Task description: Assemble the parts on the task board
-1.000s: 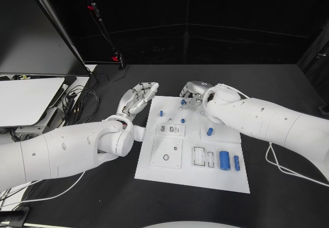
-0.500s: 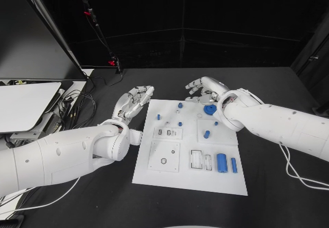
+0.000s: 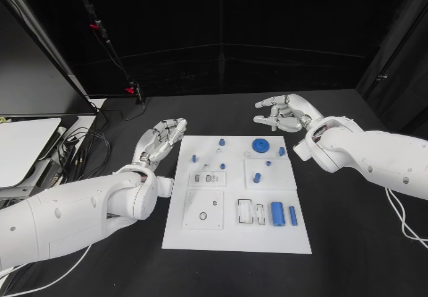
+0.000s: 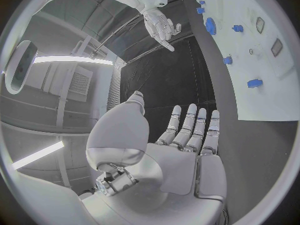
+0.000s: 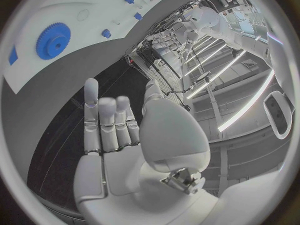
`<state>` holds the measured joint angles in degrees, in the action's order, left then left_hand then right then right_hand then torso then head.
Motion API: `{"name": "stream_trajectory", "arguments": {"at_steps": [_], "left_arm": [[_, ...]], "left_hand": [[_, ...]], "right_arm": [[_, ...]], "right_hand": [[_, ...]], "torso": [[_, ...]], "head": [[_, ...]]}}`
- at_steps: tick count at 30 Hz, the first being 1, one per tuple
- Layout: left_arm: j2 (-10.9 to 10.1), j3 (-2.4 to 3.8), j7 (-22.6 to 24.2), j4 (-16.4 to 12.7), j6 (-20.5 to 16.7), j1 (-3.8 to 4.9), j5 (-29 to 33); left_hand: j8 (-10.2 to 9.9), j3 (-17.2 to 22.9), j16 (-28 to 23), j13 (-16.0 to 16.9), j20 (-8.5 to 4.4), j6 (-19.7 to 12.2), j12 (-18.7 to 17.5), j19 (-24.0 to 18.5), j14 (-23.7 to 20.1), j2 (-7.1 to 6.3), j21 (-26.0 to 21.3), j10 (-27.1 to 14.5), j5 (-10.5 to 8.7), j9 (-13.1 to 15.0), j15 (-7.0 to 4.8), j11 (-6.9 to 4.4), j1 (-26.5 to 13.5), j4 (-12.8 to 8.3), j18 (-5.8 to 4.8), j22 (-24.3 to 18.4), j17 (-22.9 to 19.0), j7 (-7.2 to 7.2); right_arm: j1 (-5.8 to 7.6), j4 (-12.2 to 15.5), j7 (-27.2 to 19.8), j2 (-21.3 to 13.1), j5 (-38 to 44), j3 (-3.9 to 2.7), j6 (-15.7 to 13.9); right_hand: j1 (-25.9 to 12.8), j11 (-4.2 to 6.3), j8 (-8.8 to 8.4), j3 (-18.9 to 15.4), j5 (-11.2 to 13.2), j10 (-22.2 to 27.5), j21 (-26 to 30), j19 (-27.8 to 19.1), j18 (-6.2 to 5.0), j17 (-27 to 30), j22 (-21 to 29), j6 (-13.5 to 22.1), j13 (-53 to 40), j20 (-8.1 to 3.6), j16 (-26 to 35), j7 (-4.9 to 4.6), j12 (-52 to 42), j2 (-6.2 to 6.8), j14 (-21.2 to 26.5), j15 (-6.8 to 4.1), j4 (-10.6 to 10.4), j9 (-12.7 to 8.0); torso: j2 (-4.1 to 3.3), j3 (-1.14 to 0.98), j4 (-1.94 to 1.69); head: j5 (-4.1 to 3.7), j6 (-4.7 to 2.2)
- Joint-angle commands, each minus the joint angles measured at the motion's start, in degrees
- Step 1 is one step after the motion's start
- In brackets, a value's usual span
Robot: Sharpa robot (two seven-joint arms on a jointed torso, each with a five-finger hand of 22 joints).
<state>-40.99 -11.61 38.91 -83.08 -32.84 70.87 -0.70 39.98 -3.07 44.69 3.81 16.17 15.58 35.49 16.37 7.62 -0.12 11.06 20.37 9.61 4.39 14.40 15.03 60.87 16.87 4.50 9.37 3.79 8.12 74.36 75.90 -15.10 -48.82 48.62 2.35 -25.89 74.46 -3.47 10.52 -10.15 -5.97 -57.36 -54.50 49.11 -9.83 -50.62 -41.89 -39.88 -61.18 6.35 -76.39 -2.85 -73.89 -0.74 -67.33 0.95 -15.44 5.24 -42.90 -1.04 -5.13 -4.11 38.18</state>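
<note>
Your left robot hand sits just off the left edge of the task board, over the black worktop, fingers spread and holding nothing; your left wrist view shows the same hand flat and empty with its fingers stretched out. Your right robot hand is beyond the board's far right corner, off the plate, fingers apart and empty, as the right wrist view confirms. On the board you have a blue gear near the far edge, several small blue pieces around it, including one in the middle, and a larger blue cylinder lying beside a slimmer blue pin toward the near right. Neither hand touches any part.
</note>
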Motion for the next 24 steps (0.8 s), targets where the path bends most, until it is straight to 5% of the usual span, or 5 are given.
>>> {"name": "stream_trajectory", "arguments": {"at_steps": [1,3,7,10,24], "left_arm": [[0.1,0.06,15.4,0.0,0.6,0.08,-0.4],[0.0,0.06,15.4,0.0,0.6,0.07,-0.4],[0.0,0.06,15.4,0.1,0.6,0.07,-0.4],[0.0,0.05,15.5,0.1,0.6,0.07,-0.4],[0.1,0.05,15.5,0.3,0.6,0.06,-0.4]], "left_hand": [[0.3,0.3,0.3,0.0,0.09,0.3,0.2,-0.1,0.1,0.63,0.2,0.0,0.23,-0.1,0.43,0.01,0.1,-0.1,0.98,0.1,0.0,8.89],[0.3,0.3,0.3,0.0,0.09,0.3,0.2,-0.1,0.1,0.63,0.2,0.0,0.23,-0.1,0.43,0.01,0.1,-0.1,0.98,0.1,0.0,8.89],[0.3,0.3,0.3,0.0,0.09,0.3,0.2,-0.1,0.1,0.63,0.2,0.0,0.23,-0.1,0.43,0.01,0.1,-0.1,0.98,0.1,0.0,8.89],[0.3,0.3,0.3,0.0,0.10,0.3,0.3,-0.1,0.1,0.69,0.3,0.0,0.24,-0.1,0.44,0.00,0.1,-0.1,0.98,0.1,0.0,8.89],[0.4,0.2,0.5,0.0,0.17,0.5,0.4,0.2,0.3,0.93,0.6,0.2,0.28,-0.1,0.48,0.00,0.2,-0.1,0.99,0.3,0.0,8.88]], "right_arm": [[0.15,-0.7,1.2,-0.3,3.2,0.01,2.3],[0.14,-1.5,2.9,-0.2,5.5,0.05,2.7],[0.10,-2.9,4.5,0.1,8.2,0.08,1.4],[0.06,-4.0,5.2,0.6,10.0,0.11,-0.5],[-0.98,-5.6,15.7,1.8,23.2,0.13,6.6]], "right_hand": [[-0.8,-0.35,2.86,-1.7,-1.1,-10.5,-2.3,-0.9,0.67,-15.0,-3.7,3.4,-14.4,0.48,-7.4,1.37,-10.4,-0.31,-5.5,0.48,-0.7,0.4],[-1.6,-0.98,6.97,-2.3,-3.3,-27.1,-11.3,5.3,2.55,-38.1,-14.9,6.3,-25.9,0.80,-13.5,1.98,-15.6,-0.02,-21.6,1.20,-0.8,1.3],[-0.9,-1.34,13.32,-1.0,-5.0,-32.6,-27.7,25.4,6.56,-39.4,-35.9,8.6,-28.8,1.29,-13.6,0.43,-16.1,0.92,-22.7,1.64,-0.9,3.0],[-0.2,-0.99,18.67,0.7,-5.7,-32.6,-35.5,40.9,9.83,-39.4,-48.1,7.6,-28.8,1.47,-13.6,-5.51,-16.1,1.61,-22.7,1.12,-0.9,4.9],[1.1,-2.44,27.22,8.6,-13.3,-32.6,-35.5,40.9,9.83,-39.4,-48.1,13.4,-28.8,3.23,-13.6,-7.47,-16.1,7.70,-22.7,2.31,-1.0,7.6]], "torso": [[-0.10,-0.06,-0.28],[-0.08,-0.05,-0.20],[-0.13,-0.06,-0.27],[-0.07,-0.03,-0.23],[-0.05,0.01,-0.25]], "head": [[-1.04,-0.27],[-1.75,-0.45],[-2.62,-0.49],[-2.58,-0.39],[-1.67,-0.17]]}}
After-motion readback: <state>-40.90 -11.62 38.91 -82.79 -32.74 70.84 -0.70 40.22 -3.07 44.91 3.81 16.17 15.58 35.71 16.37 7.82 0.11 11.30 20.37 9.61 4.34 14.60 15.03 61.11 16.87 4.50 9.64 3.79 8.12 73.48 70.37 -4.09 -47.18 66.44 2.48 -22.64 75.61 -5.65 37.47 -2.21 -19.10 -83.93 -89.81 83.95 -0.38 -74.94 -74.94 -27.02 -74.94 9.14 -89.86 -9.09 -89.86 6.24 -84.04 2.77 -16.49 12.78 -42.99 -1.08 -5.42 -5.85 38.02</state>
